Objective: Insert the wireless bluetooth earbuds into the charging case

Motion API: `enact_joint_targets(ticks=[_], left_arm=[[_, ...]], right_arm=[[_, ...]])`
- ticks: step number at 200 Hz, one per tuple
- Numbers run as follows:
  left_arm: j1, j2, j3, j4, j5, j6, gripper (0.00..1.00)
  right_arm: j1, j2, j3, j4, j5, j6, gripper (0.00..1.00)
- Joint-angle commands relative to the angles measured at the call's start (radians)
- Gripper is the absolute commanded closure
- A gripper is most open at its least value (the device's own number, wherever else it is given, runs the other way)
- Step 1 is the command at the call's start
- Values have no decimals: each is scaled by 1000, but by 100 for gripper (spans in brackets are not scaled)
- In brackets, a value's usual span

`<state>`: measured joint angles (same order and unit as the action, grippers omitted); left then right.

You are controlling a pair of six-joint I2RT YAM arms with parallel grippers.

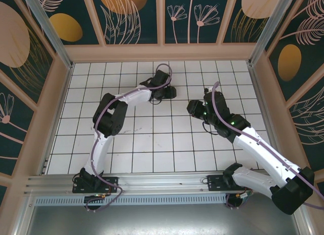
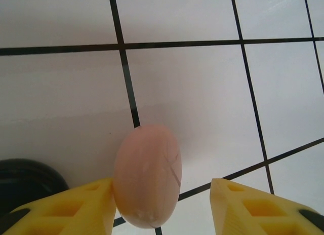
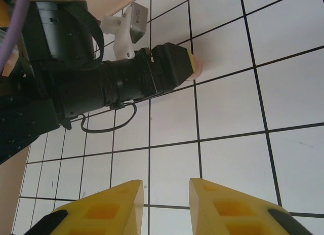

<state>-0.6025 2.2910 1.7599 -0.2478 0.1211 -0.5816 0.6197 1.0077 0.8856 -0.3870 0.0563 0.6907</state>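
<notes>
- Pink, pale and smooth, an oval piece (image 2: 147, 177) sits low in the centre of the left wrist view, resting on the white tiled floor (image 2: 202, 103). No stem shows on it, so I cannot tell whether it is an earbud or a case.
- Left gripper (image 2: 162, 194): its yellow fingers (image 2: 76, 207) stand apart. The oval piece touches the finger at the lower left of the frame, and bare floor shows between the piece and the finger at the lower right. The jaws are spread and not clamped on it.
- A black rounded thing (image 2: 28, 179) lies at the lower left edge of that view, partly behind the finger. What it is cannot be made out.
- In the right wrist view the left gripper's black body reaches in from the upper left, with the pink piece (image 3: 197, 69) peeping out at its tip, on the floor.
- Right gripper (image 3: 166, 199): its two yellow fingers rise from the bottom edge with a gap between them and only tile in that gap. The jaws are parted and hold nothing.
- From the top view, the left gripper (image 1: 171, 92) is just above the middle of the frame. The right gripper (image 1: 194, 107) is near it, to its lower right, and the two are apart.
</notes>
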Motion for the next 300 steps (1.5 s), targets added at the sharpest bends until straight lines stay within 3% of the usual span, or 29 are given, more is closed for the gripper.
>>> enact_joint_targets(ticks=[1,61,76,84,88,92,133,176,195,215,236,266,300], left_arm=[[-6,-102,22,-17,-31,31,46],[-6,-244,70,-61,-93,98,42],[-6,-306,50,-50,-118,124,37],[-6,-344,26,-34,-131,138,27],[-6,-367,11,-23,-139,144,5],[-6,-389,-7,-11,-150,149,2],[-6,-621,-218,126,-265,202,1],[-6,-848,-522,366,-426,293,1],[-6,-951,-693,496,-462,397,1],[-6,-1038,-803,519,-530,455,1],[-6,-1108,-891,516,-608,472,1],[-5,-1234,-1050,625,-635,521,1],[5,-1354,-1217,778,-679,669,1]], right_arm=[[-3,-16,22,25,17,4,70],[-4,-18,54,8,50,-16,69],[-7,-21,70,-4,78,-27,58],[-12,-24,79,-8,91,-35,51],[-15,-27,83,-11,97,-40,47],[-20,-29,87,-14,104,-45,42],[-67,-48,102,-26,186,-85,15],[-104,-46,84,6,397,-156,3],[-134,-38,60,50,486,-194,1],[-188,-37,23,119,536,-221,1],[-255,-30,-19,197,535,-228,1],[-329,-8,-70,267,529,-195,1],[-378,-15,-132,371,491,-262,1]])
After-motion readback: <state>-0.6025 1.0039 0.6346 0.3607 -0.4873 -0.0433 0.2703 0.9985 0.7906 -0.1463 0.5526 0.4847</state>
